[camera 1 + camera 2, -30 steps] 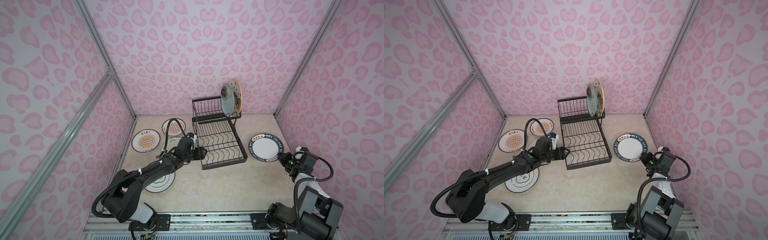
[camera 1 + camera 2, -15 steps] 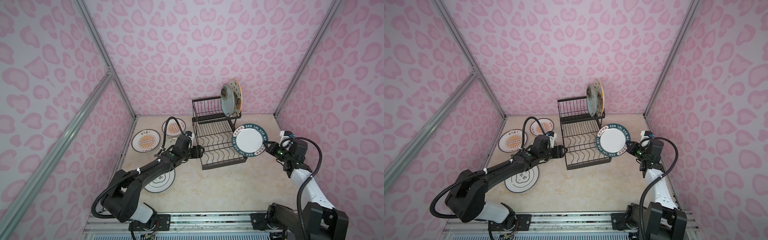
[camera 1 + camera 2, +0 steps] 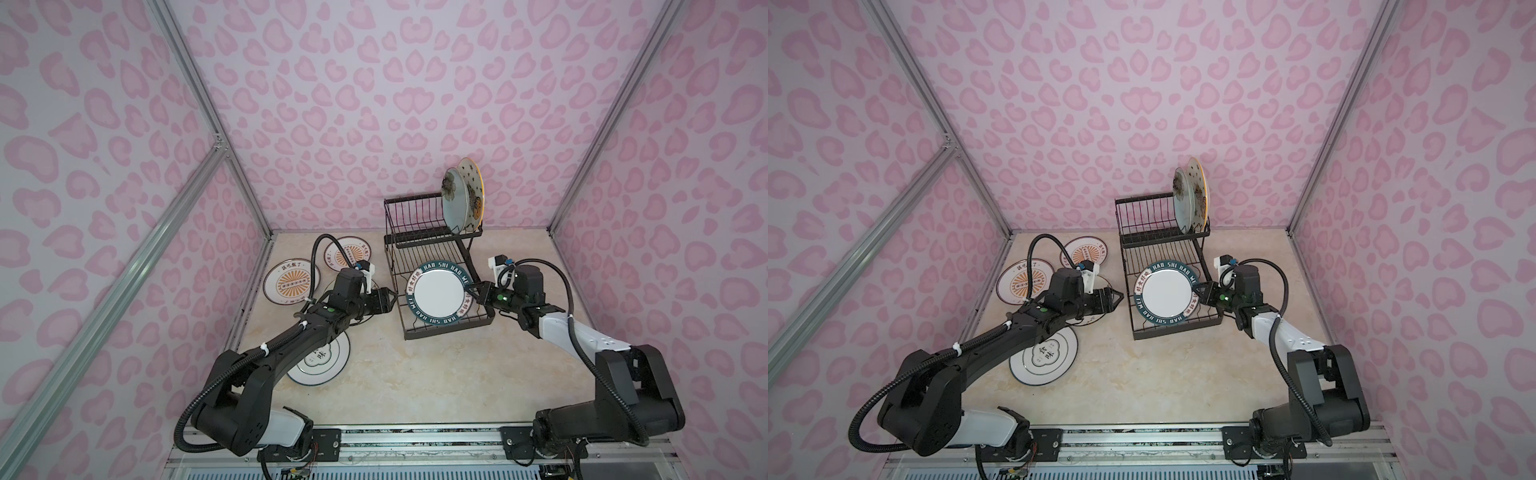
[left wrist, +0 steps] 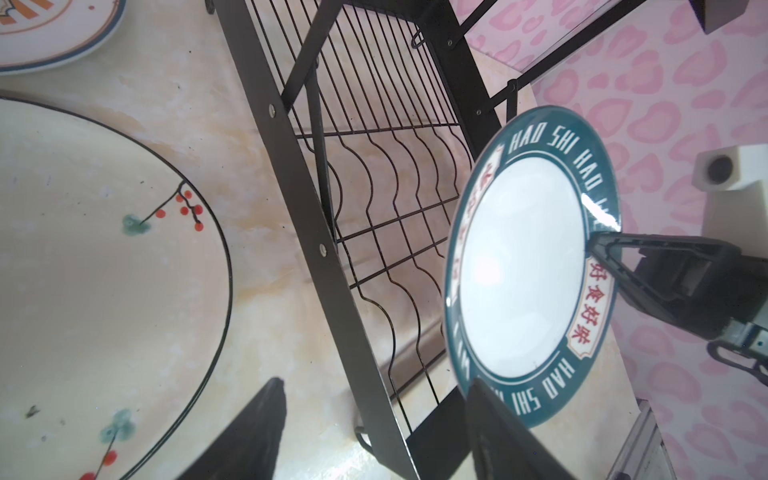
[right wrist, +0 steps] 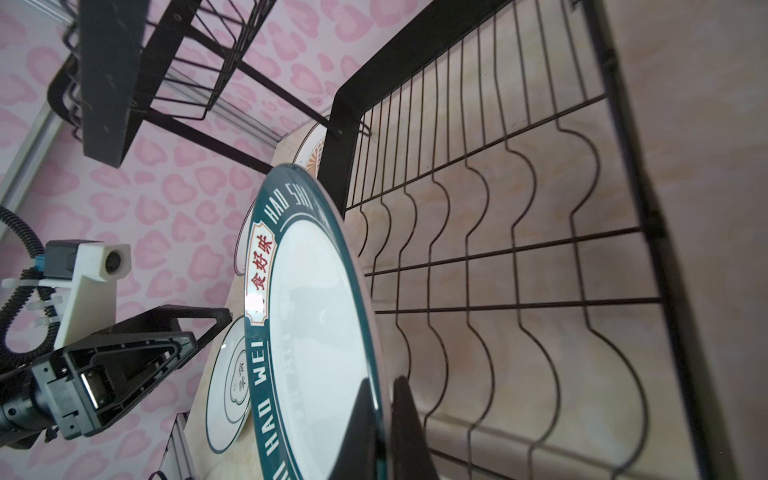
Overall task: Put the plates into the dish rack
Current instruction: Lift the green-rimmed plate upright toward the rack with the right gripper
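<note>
My right gripper [image 3: 473,291] [image 5: 384,399] is shut on the rim of the navy-lettered plate [image 3: 439,293] [image 5: 316,332]. It holds the plate tilted over the lower tray of the black dish rack [image 3: 449,330], face up and toward the front. My left gripper [image 3: 392,299] [image 4: 374,380] stands open just left of the rack, its tips close to this plate's [image 4: 523,270] left rim with nothing between them. In the rack's upper basket [image 3: 415,216] stand the teal flower plate [image 3: 455,199] and the star-and-cat plate [image 3: 473,195].
Flat on the table left of the rack lie two orange-sunburst plates [image 3: 291,282] [image 3: 348,254], the green-ringed plate [image 3: 320,359] and, partly under my left arm, the cream branch plate [image 4: 104,270]. Pink walls close in on three sides.
My right arm has lifted the navy-lettered plate off the table at the right, tilted it toward the front and carried it left over the rack's lower tray. My left gripper has barely shifted.
</note>
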Controlling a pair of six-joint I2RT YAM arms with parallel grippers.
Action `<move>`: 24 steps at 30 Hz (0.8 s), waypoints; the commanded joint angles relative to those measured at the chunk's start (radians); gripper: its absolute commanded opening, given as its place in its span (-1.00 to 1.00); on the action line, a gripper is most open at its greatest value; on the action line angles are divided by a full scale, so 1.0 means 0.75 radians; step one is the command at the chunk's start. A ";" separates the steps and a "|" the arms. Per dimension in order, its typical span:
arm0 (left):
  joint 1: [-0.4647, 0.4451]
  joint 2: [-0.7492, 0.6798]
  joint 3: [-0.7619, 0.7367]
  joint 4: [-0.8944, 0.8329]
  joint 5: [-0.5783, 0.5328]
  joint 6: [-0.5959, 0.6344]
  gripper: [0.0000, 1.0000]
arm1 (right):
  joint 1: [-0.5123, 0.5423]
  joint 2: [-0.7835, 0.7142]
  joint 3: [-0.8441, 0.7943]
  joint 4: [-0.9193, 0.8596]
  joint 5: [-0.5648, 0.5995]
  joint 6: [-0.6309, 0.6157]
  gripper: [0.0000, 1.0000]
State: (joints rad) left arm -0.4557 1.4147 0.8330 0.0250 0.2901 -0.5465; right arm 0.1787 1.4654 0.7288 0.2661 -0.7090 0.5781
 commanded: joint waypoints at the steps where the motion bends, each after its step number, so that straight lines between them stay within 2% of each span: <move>1: 0.012 -0.018 -0.005 0.062 0.065 0.002 0.42 | 0.071 0.075 0.020 0.266 -0.056 0.127 -1.00; 6: 0.024 -0.021 -0.013 0.064 0.069 -0.006 0.42 | 0.177 0.181 0.070 0.389 -0.077 0.216 -1.00; 11: 0.035 -0.033 -0.019 0.063 0.071 -0.006 0.39 | 0.249 0.243 0.134 0.392 -0.067 0.224 -1.00; 24: 0.055 -0.050 -0.024 0.069 0.108 -0.013 -0.06 | 0.281 0.302 0.152 0.411 -0.041 0.235 -1.00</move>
State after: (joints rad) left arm -0.4145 1.3865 0.8139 0.0467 0.3317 -0.5507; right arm 0.3820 1.6852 0.8341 0.5205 -0.7399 0.7486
